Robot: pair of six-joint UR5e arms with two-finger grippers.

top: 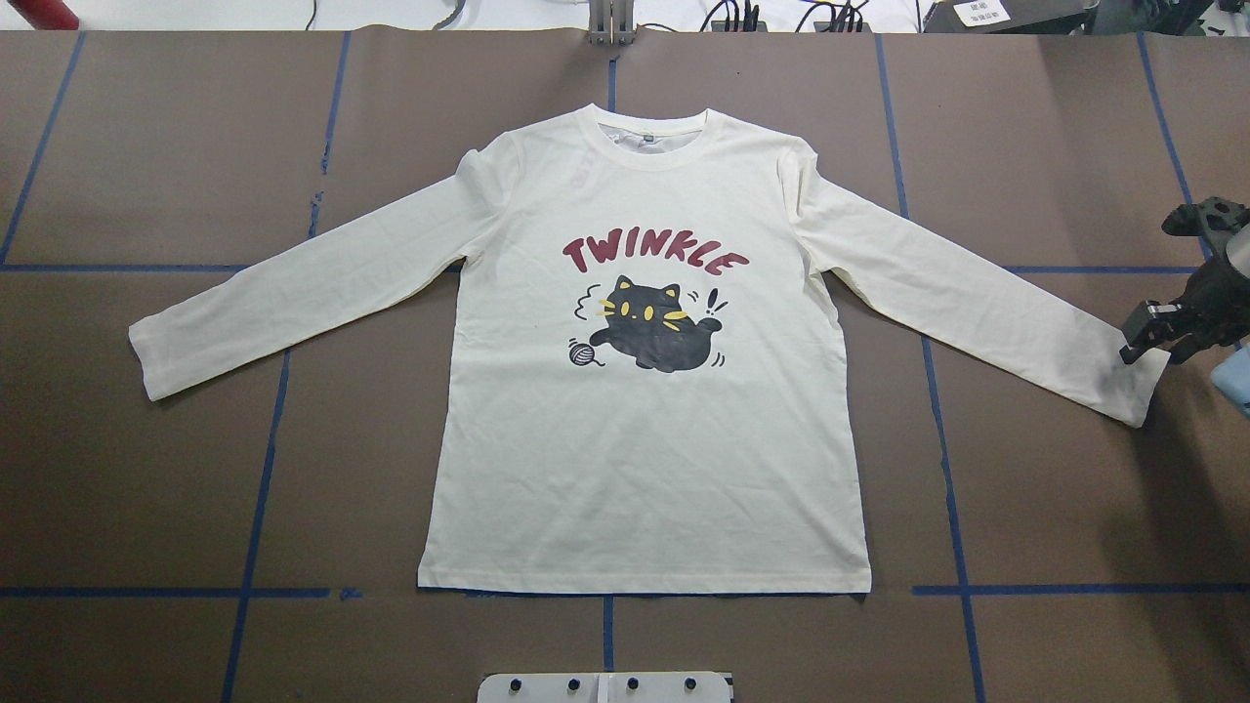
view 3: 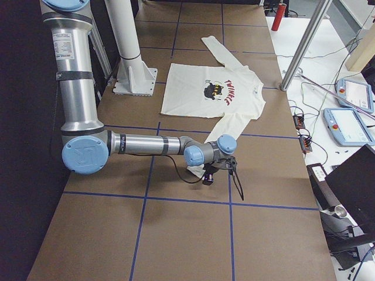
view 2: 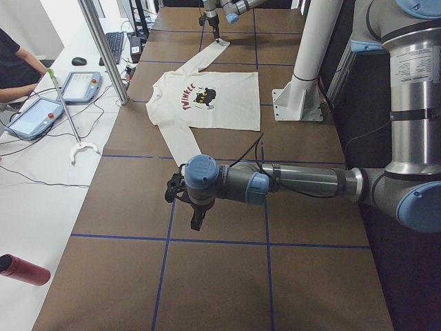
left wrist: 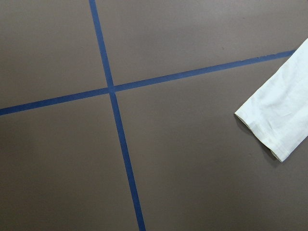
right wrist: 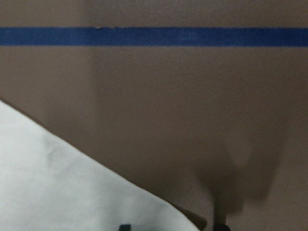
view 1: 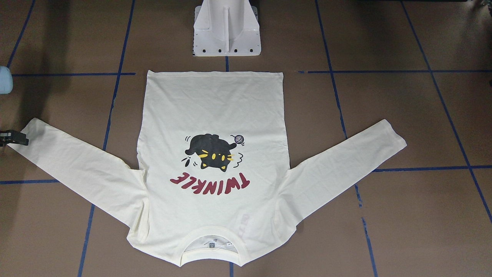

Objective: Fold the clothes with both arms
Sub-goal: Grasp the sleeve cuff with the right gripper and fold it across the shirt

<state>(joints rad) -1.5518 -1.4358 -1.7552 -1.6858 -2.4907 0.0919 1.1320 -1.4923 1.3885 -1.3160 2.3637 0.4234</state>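
Observation:
The cream-white long-sleeved T-shirt (top: pixel 645 469) lies flat and print up on the brown table, both sleeves spread out. My right gripper (top: pixel 1145 337) is down at the cuff of the sleeve at the overhead view's right. Its fingertips (right wrist: pixel 125 227) stand apart at the bottom of the right wrist view, over the edge of the pale cloth (right wrist: pixel 57 192), so it is open. My left gripper (view 2: pixel 198 222) points down at bare table beyond the other sleeve's cuff (left wrist: pixel 276 120); whether it is open or shut I cannot tell.
The white pedestal base (view 1: pixel 226 34) stands just behind the shirt's hem. Blue tape lines (top: pixel 264 439) cross the brown table. Beyond the far table edge are a metal post (view 2: pixel 103 48), tablets (view 2: pixel 34 117), a red bottle (view 2: pixel 24 270) and a seated person (view 2: pixel 17 65).

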